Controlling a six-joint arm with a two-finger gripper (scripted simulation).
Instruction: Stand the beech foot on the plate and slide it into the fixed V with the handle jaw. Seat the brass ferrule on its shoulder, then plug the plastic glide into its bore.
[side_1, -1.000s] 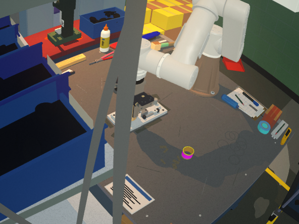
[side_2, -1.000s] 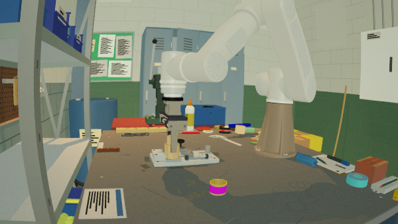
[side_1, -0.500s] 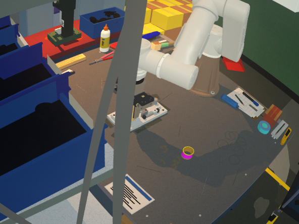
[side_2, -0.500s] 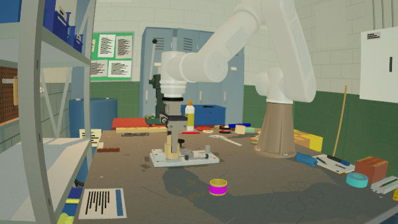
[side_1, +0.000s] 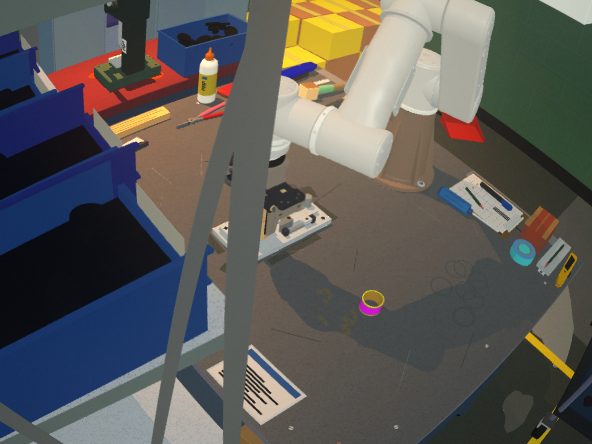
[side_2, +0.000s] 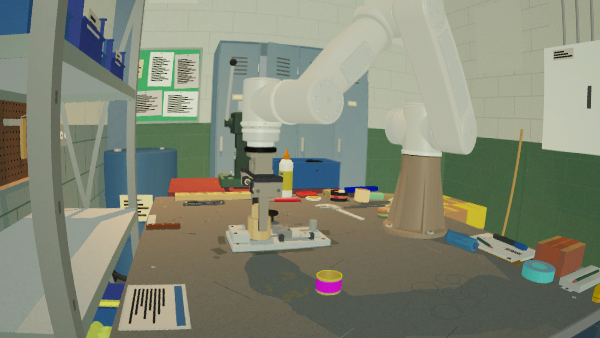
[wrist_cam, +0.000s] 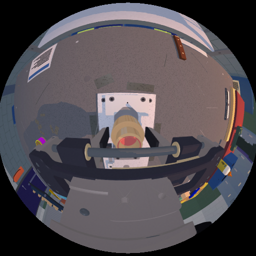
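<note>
The beech foot (wrist_cam: 127, 128) is largely hidden in the side camera behind a grey shelf post; it stands upright on the grey plate (side_2: 277, 238) with a red-tinted bore at its top. My gripper (wrist_cam: 127, 137) hangs directly over the beech foot (side_2: 259, 227), fingers open on either side of it and holding nothing. The handle jaw (side_1: 300, 223) with its black knob sits on the plate to the right of the foot. The brass ferrule (side_1: 372, 303), a yellow ring with a magenta band, rests on the table in front of the plate (side_1: 272, 231). The ferrule (side_2: 329, 282) stands well apart from the plate.
Behind the plate stand a glue bottle (side_1: 207, 76), a blue bin (side_1: 205, 44) and a press on a red mat (side_1: 128, 45). Blue bins on grey shelving (side_1: 75, 240) line the left. A clipboard (side_1: 487, 206), tape roll (side_1: 523, 251) and a box (side_1: 540, 224) sit at the right.
</note>
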